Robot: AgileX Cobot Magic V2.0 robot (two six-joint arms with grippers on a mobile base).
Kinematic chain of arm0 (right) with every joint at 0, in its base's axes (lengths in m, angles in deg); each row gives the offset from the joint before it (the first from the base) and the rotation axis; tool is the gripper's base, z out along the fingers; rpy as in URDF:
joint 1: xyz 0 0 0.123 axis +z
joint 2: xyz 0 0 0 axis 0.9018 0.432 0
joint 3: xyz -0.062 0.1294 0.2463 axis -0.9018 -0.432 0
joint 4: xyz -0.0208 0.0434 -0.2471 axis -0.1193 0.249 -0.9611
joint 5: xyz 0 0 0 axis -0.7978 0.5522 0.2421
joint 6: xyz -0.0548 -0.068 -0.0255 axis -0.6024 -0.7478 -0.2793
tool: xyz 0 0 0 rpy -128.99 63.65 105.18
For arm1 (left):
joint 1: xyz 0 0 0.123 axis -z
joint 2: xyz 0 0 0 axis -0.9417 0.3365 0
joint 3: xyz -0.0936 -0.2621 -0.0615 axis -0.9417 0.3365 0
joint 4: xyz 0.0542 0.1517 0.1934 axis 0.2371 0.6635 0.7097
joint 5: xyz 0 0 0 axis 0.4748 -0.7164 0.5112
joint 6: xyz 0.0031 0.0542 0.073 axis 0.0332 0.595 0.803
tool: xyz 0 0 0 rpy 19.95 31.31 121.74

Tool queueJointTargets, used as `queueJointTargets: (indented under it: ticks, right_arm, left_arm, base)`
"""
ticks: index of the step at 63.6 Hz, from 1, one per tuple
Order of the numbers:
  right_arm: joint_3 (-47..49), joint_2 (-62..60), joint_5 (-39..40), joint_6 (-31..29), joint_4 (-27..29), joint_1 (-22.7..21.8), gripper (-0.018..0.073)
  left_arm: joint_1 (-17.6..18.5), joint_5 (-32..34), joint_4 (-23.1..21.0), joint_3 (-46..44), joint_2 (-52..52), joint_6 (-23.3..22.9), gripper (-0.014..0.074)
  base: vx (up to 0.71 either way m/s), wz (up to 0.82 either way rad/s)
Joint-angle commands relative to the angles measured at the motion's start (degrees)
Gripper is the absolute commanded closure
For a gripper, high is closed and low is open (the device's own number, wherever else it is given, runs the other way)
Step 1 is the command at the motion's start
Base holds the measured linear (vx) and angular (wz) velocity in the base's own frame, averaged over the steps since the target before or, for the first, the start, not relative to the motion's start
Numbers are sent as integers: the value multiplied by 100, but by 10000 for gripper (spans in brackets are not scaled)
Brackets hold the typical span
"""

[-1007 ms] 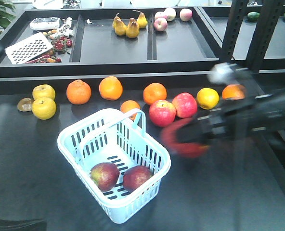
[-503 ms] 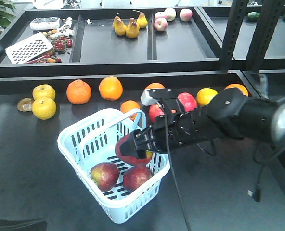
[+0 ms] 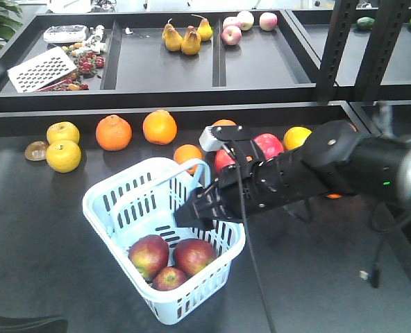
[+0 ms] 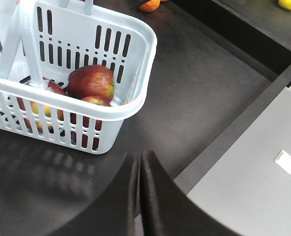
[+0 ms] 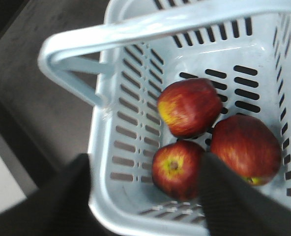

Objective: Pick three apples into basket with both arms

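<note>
I saw all three apples [image 3: 172,260] lying together in the basket [image 3: 107,201] on the bench [image 3: 39,243]. My right gripper [image 3: 191,216] hung over the basket's right rim, its fingers [image 5: 229,196] spread with nothing between them. My left gripper [image 4: 139,189] sat beside the basket, fingers pressed together.

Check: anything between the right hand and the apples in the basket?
Nothing. In the right wrist view, the open right hand hangs directly above the three apples in the basket.
</note>
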Motion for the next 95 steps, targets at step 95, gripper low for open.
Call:
queueJointTargets:
  ticks: [95]
  right_arm:
    - [-4369, -6801, 712, 3662, -5013, -113, 564]
  left_arm:
    - [11, 183, -217, -155, 9, 5, 603]
  base:
    - [0, 0]
